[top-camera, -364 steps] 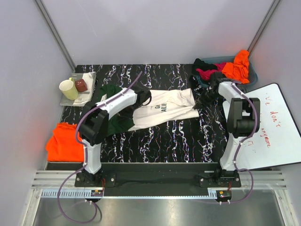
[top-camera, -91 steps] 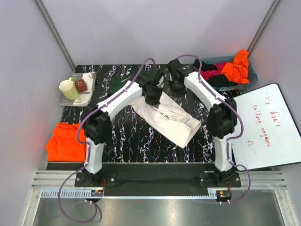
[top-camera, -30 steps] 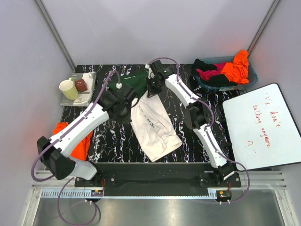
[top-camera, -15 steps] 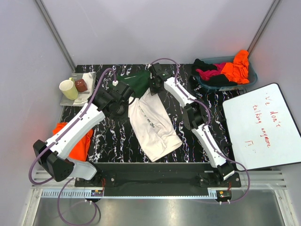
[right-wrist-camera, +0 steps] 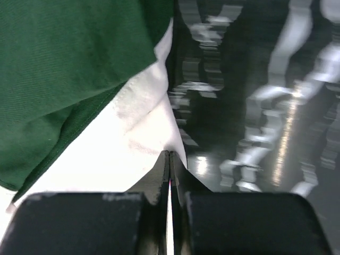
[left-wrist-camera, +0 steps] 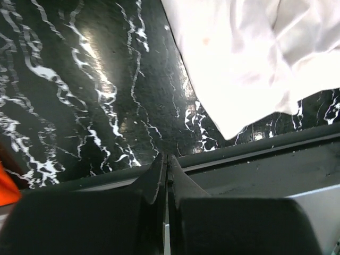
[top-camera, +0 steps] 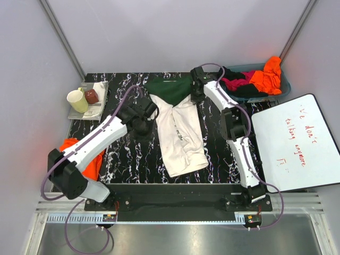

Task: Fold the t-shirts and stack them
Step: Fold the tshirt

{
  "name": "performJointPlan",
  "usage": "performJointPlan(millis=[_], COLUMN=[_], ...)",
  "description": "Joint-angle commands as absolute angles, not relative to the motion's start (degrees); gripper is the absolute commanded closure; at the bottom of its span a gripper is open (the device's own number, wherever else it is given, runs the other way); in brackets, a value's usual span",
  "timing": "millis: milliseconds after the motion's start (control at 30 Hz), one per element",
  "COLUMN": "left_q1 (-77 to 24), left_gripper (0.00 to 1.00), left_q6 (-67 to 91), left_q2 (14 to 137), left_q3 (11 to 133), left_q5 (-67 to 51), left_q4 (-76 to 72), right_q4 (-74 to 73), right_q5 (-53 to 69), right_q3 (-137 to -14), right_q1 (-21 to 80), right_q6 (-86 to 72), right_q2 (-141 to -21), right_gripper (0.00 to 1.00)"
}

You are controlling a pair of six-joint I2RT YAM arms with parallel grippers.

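Black-fingered right pincer [right-wrist-camera: 169, 155], jaws pressed together, is pinching the cream shirt [right-wrist-camera: 122, 159] beside its green sleeve, at 12 o'clock on the table [top-camera: 212, 154]. Left pincer [left-wrist-camera: 166, 162], closed on nothing, is hovering at the shirt's 9 o'clock. Orange shirt [top-camera: 68, 146] is lying at the table's 8 o'clock edge.

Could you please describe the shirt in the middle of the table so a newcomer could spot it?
Start at the black marbled table. The cream t-shirt lies lengthwise at its centre. Unlike the orange shirt at the left edge, it has dark green sleeves and dark lettering.
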State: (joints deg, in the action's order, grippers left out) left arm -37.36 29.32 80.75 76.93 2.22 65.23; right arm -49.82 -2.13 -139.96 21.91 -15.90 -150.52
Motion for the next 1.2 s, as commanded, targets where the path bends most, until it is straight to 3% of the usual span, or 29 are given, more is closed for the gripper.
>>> performJointPlan(millis=[0, 300, 500, 533, 600, 633, 667, 767, 833, 867, 1000, 1033, 1167], left_q1=[-38.8, -46.5, -48.6, -48.8, -50.1, -50.7, -51.9, -53.6, -53.6, -53.5, -51.0, -48.8, -41.8], left_gripper=[1.0, 1.0, 1.0, 0.97, 0.8, 0.7, 0.51, 0.34, 0.31, 0.24, 0.09, 0.08, 0.05], left_q6=[27.2, 25.1, 25.5, 25.5, 24.4, 24.0, 23.4, 23.1, 23.8, 25.0, 27.2, 28.1, 29.4], left_q2=[83.9, 94.1, 97.6, 97.3, 97.0, 96.9, 97.1, 98.2, 98.8, 98.7, 95.7, 95.1, 90.2], left_q3=[74.5, 76.6, 79.1, 79.2, 79.6, 80.4, 80.8, 82.5, 83.6, 84.1, 85.9, 85.9, 85.3], left_q5=[-5.3, -10.5, -13.7, -13.8, -12.1, -11.3, -10.4, -6.8, -4.1, -2.2, 3.4, 3.3, 0.9], left_q4=[59.5, 54.1, 51.7, 51.1, 51.0, 51.0, 51.1, 51.9, 53.4, 54.2, 56.3, 56.3, 56.4], right_q4=[-53.3, -53.3, -53.3, -53.3, -53.3, -53.2, -52.5, -51.0, -49.3, -49.0, -48.1, -48.0, -47.7], right_q5=[-8.7, -5.3, -1.2, 1.4, 3.2, 5.3, 6.0, 11.2, 17.9, 19.9, 28.4, 28.7, 29.0], right_q3=[-133.7, -130.1, -125.7, -122.6, -118.7, -114.3, -111.7, -102.3, -94.9, -92.7, -79.8, -78.2, -72.0], right_q1=[20.3, 19.9, 18.7, 18.2, 16.9, 16.4, 16.3, 15.9, 15.9, 16.0, 17.8, 18.6, 24.0], right_q6=[-14.8, -12.5, -12.7, -13.5, -15.1, -15.5, -15.8, -17.1, -17.9, -18.5, -18.1, -18.1, -19.5], right_q2=[-144.8, -138.4, -126.8, -122.9, -116.9, -114.9, -113.0, -106.0, -101.7, -100.4, -93.4, -92.1, -87.2], right_gripper=[1.0, 1.0, 0.99, 0.95, 0.84, 0.83, 0.83, 0.73, 0.68, 0.67, 0.45, 0.36, 0.26])
